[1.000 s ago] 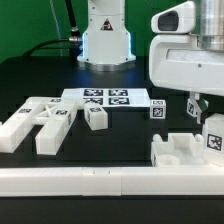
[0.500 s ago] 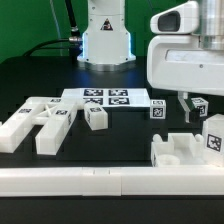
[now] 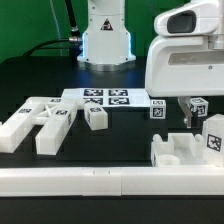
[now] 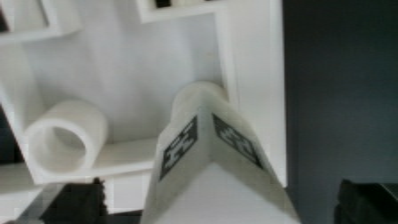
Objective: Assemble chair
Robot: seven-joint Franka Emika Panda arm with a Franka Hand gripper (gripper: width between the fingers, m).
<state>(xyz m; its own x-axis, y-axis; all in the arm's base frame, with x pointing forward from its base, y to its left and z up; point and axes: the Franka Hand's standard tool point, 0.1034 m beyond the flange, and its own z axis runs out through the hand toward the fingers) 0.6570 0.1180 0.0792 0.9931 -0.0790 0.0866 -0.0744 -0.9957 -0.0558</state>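
We see the arm's two-finger gripper (image 4: 217, 203) spread wide. In the wrist view its dark fingers (image 4: 71, 200) stand well apart on either side of a white plastic post with black-and-white tags on two faces (image 4: 214, 150). A dark gap shows between the post and each finger, so nothing is held. Beside that post lies a hollow round white socket (image 4: 63, 140), open in the middle (it belongs to the notched seat piece).

In the exterior view the chair lies in loose pieces on the black table (image 3: 25, 80). On that view's right, under the gripper's bulky white housing, sits the blocky white notched seat piece (image 3: 178, 152). A tall white tagged block (image 3: 212, 135) stands upright at the seat piece's right end. A smaller tagged white piece (image 3: 197, 103) shows just behind, next to one dark finger. Chunky white forked pieces (image 3: 50, 132) lie on the view's left, with a small white tagged cube (image 3: 96, 117) near them and another small tagged block (image 3: 158, 108) nearer the middle. The marker board (image 3: 105, 97) lies flat behind these, and a long white rail (image 3: 90, 182) runs along the front.
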